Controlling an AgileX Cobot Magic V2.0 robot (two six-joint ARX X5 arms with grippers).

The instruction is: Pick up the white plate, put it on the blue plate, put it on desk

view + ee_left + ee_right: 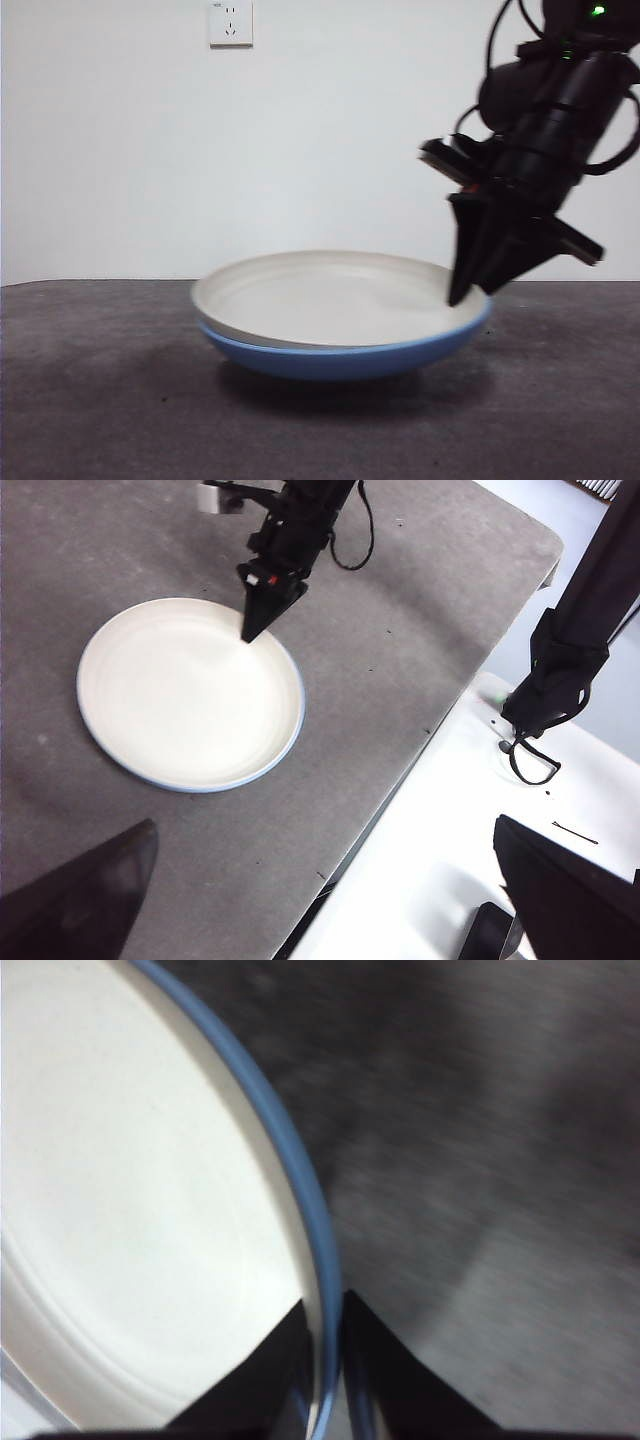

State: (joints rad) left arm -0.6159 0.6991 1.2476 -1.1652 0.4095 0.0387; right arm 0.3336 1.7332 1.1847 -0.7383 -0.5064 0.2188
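The desk (90, 400) is spread below the right gripper (325, 1335), and just above it, held between the jaws, the blue plate (340, 357) is seen with the white plate (330, 295) nested inside. The stacked rims are clamped between the nearly closed jaws, one inside the white plate, one outside the blue rim. Stacking is judged done; the step in hand is taken to be carrying the pair. A level lift and gentle lowering are called for. The left gripper (330, 900) is held open, well away.

Matt cream white plate (330, 295), glossy blue plate (345, 358), speckled matt desk (100, 400).
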